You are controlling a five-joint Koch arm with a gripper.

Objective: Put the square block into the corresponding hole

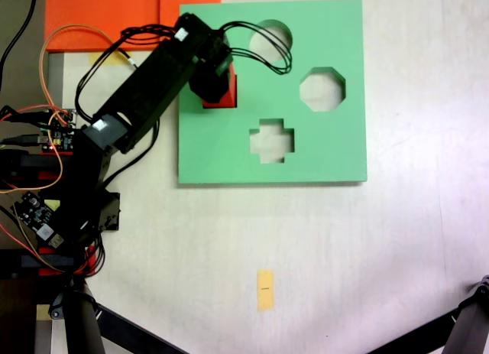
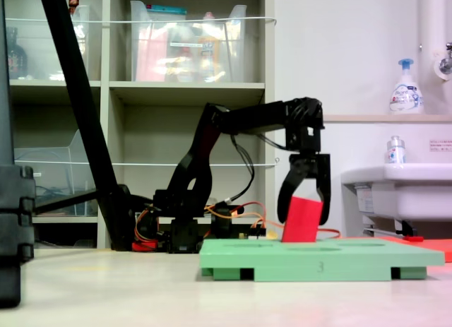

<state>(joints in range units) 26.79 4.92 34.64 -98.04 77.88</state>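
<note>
My gripper (image 1: 216, 86) (image 2: 304, 212) is shut on the red square block (image 1: 224, 101) (image 2: 302, 227). In the second exterior view the block hangs tilted, its lower end down at the top face of the green foam board (image 1: 321, 159) (image 2: 318, 260). Seen in the first exterior view, block and gripper sit over the board's upper left part. The square cut-out is covered there by them, so I cannot tell whether the block has entered it. The cross cut-out (image 1: 271, 140), octagonal cut-out (image 1: 322, 89) and round cut-out (image 1: 272, 40) are open.
Orange sheets (image 1: 107, 17) lie beyond the board's upper left corner. The arm's base and wired boards (image 1: 53, 178) stand at the first exterior view's left. A yellow tape strip (image 1: 265, 289) and tripod legs (image 1: 466, 327) are near the bottom. The second exterior view shows shelves and a sink (image 2: 395, 189) behind.
</note>
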